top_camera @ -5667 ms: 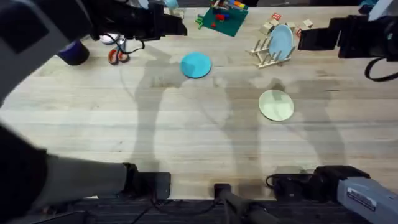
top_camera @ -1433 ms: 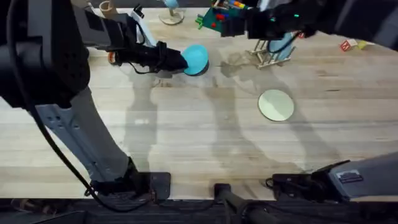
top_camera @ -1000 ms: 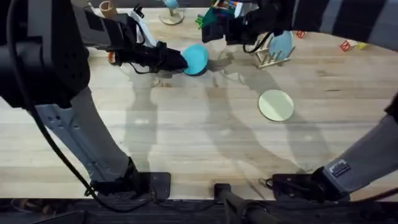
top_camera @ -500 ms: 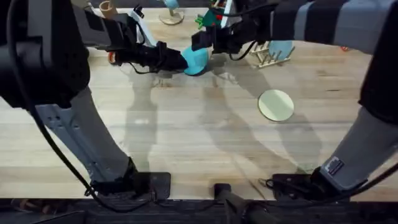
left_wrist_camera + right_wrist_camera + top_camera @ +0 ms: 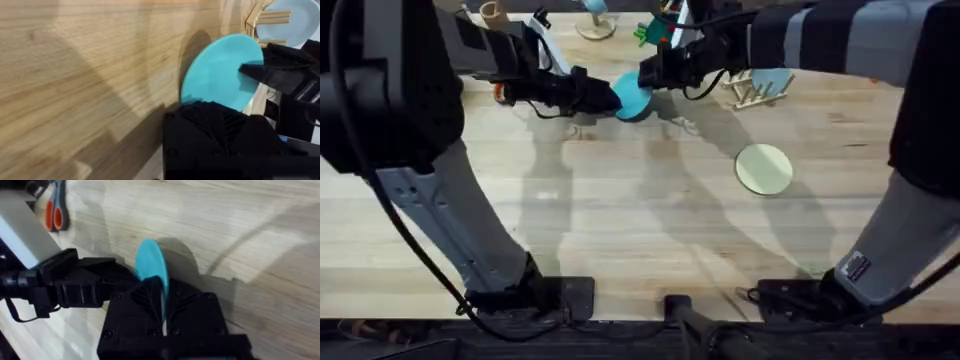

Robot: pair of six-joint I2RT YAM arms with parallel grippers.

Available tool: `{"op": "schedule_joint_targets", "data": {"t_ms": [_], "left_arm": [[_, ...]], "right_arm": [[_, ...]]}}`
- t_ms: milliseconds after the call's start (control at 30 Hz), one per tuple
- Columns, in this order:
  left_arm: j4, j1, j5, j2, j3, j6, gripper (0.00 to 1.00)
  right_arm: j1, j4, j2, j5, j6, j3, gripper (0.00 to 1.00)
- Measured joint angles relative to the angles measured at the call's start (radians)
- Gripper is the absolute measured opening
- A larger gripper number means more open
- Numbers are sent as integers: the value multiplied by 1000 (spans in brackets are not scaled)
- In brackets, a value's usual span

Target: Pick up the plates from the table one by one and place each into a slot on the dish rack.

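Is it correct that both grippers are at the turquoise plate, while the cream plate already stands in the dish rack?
Not quite. The overhead view shows the cream plate lying flat on the table, apart from the dish rack. Both the left gripper and right gripper are at the turquoise plate.

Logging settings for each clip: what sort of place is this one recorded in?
Probably a lab or workshop bench set up for robot trials, not a kitchen: a plank table, a small dish rack, scissors and a green toy-block board.

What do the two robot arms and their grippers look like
Both arms are black with grey link sections. The left gripper and right gripper have black fingers with ribbed pads. Black cables loop along the links, and the right arm carries a small label near its base.
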Motion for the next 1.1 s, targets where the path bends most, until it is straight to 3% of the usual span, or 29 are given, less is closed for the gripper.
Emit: {"op": "schedule_joint_targets", "data": {"t_ms": [533,733,933,1100], "left_arm": [[-12,0,-23,-15,0,0,41],[-69,-5,-201,-124,-1,0,41],[-173,-8,-344,-334,-1,17,41],[-269,-59,-496,-515,-1,51,41]], "right_arm": [[0,-9,-11,-12,1,2,29],[-7,-115,-103,-19,-31,2,29],[-42,-269,-257,19,-103,2,29],[-63,-398,-402,93,-192,2,29]]}}
